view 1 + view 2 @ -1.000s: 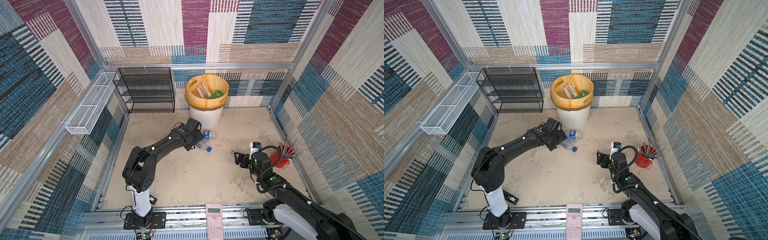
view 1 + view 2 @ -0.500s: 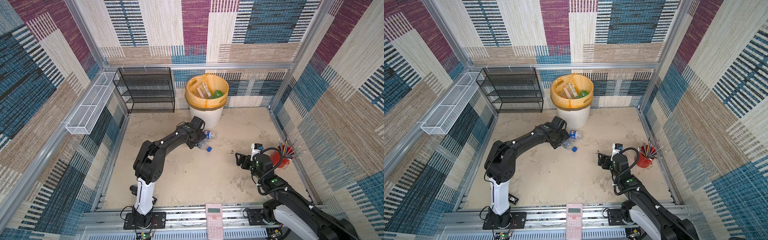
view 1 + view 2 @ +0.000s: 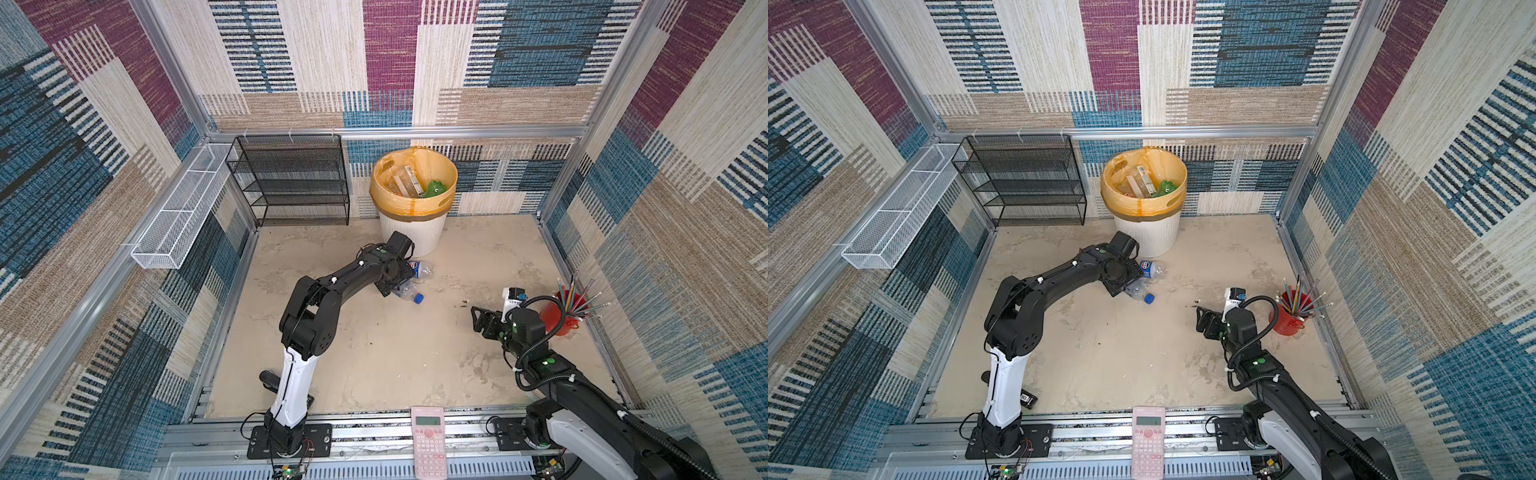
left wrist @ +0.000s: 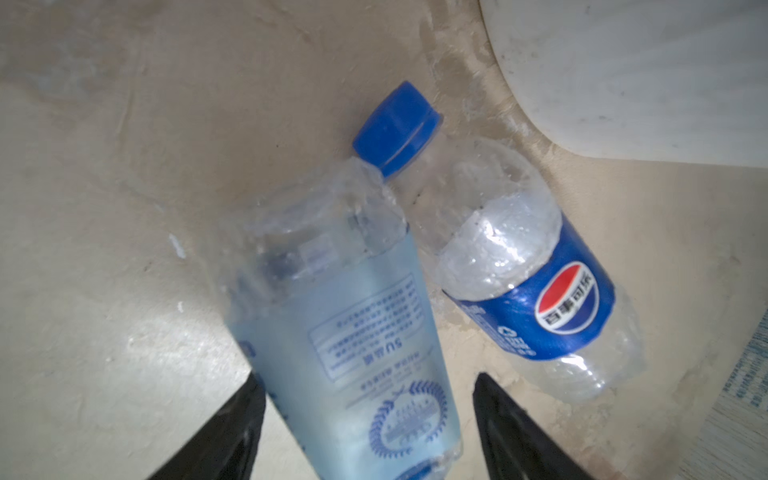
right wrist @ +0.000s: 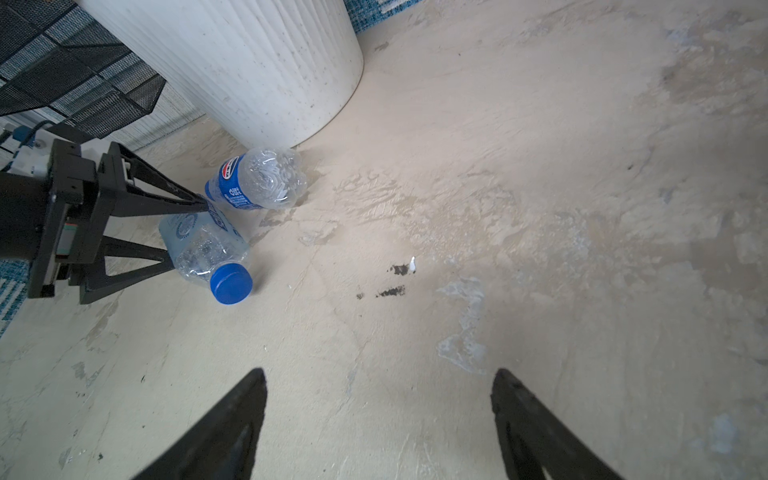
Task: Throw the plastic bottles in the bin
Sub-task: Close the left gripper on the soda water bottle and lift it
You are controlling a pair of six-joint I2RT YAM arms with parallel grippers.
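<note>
Left of centre, the left gripper (image 4: 368,377) is straddling a clear blue-capped bottle (image 4: 340,316) lying on the floor (image 5: 540,208), its jaws parted, with a gap showing beside one finger. Just right of it, a blue-labelled bottle (image 4: 536,299) is lying near the foot of the bin (image 3: 415,232), which is standing by the far wall. On the right, the right gripper (image 5: 379,372) is hovering over the floor, jaws wide apart, holding nothing.
</note>
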